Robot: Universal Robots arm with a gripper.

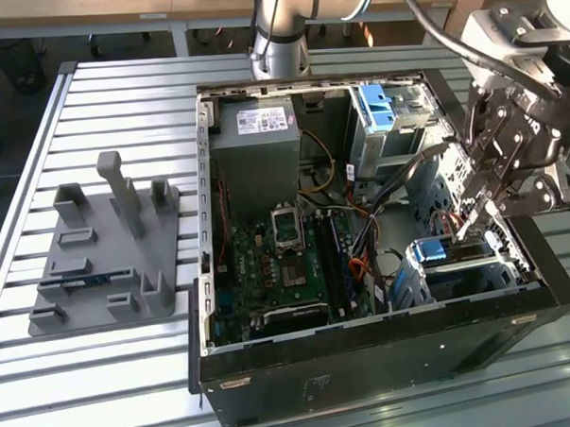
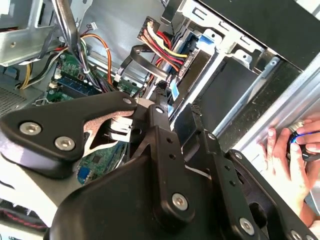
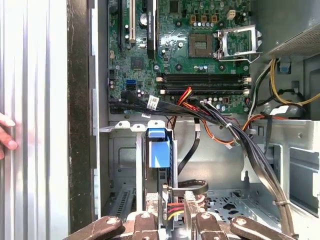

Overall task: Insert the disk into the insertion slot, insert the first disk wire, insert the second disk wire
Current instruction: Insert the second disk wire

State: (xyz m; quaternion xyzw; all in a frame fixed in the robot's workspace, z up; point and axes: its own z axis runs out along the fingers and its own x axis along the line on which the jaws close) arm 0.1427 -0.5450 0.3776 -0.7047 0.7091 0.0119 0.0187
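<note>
One disk (image 1: 448, 254) is seen seated edge-up in the insertion slot (image 1: 500, 272), at the corner of the open computer case (image 1: 386, 360) nearest the exterior view's right. Its blue carrier tab (image 3: 159, 150) is shown standing between the bay's metal walls in the first wrist view. A connector with red, yellow and black wires (image 2: 160, 47) is pressed against the disk's end in the second wrist view, and the gripper (image 2: 162, 95) is part open, the fingertips apart. In the exterior view the gripper (image 1: 470, 226) is placed directly above the slot. The motherboard (image 3: 180, 45) lies beyond the bay. A person's hand (image 2: 287, 160) is over the slatted table, beside the case. A grey fixture tray (image 1: 102, 259) is set on the slatted table (image 1: 85, 392), well apart from the case.
</note>
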